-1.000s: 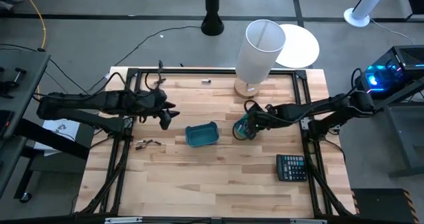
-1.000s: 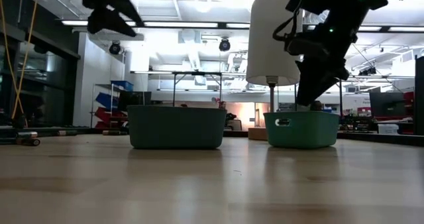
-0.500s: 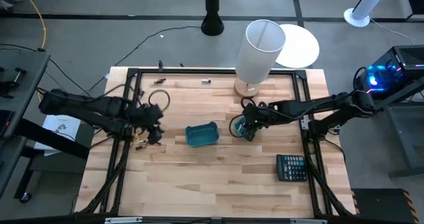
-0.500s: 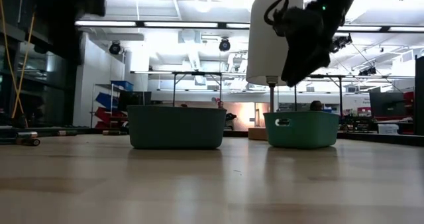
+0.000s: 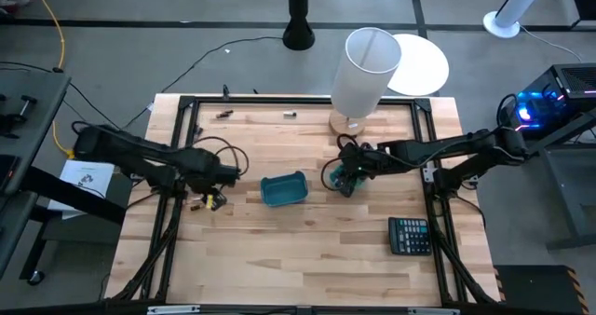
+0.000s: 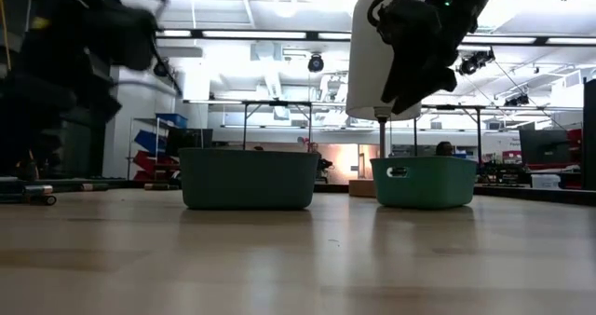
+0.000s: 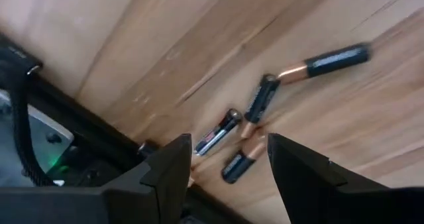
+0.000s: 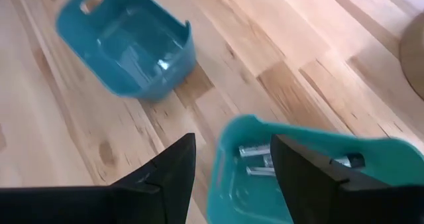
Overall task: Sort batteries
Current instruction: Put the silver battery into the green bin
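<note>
At the table's left edge, my left gripper (image 5: pixel 216 200) hangs with fingers half open and empty over a small cluster of dark, copper-tipped batteries (image 7: pixel 255 128) lying on the wood. Mid-table sits one teal bin (image 5: pixel 283 189). To its right, my right gripper (image 5: pixel 343 182) hovers half open, holding nothing, above a second teal bin (image 8: pixel 291 164) with silvery batteries (image 8: pixel 262 159) inside.
</note>
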